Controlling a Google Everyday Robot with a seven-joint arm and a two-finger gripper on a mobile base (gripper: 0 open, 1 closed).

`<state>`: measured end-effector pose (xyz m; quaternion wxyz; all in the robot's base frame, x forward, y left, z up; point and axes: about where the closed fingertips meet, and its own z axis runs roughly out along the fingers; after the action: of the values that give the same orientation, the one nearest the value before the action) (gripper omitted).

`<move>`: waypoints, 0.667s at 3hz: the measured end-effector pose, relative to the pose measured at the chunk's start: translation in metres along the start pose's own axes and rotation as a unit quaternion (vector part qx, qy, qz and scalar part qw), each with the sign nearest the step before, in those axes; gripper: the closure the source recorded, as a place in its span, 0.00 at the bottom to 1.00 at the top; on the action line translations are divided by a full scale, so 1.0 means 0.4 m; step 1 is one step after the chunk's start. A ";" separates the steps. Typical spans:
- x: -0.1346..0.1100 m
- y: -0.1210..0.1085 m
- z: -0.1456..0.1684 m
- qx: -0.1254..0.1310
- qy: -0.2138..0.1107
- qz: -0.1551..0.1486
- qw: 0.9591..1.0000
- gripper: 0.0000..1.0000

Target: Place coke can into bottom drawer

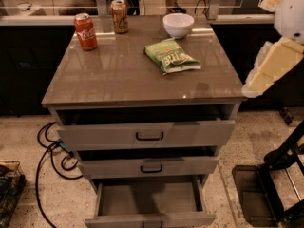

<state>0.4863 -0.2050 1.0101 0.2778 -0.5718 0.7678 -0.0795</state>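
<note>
On the counter [118,75], coke can [85,31] back-left; bottom drawer [147,198] open; claw [271,66] seemingly at right edge, state unclear.

Hand at upper right edge; bottom drawer [147,199] front cropped.

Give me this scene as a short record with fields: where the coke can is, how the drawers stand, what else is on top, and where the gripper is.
coke can: upright, back left of the cabinet top
bottom drawer: pulled out, can not in it
top drawer: slightly open
middle drawer: slightly open
other items on top: brownish can, white bowl, green snack bag
gripper: raised at the right edge, beside the cabinet, far from the coke can
</note>
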 end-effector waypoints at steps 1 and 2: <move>-0.061 -0.089 0.113 0.038 -0.093 0.044 0.994 0.00; -0.137 -0.166 0.192 0.063 -0.180 0.067 0.979 0.00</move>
<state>0.5917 -0.1616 0.9938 0.4515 -0.5052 0.7355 -0.0046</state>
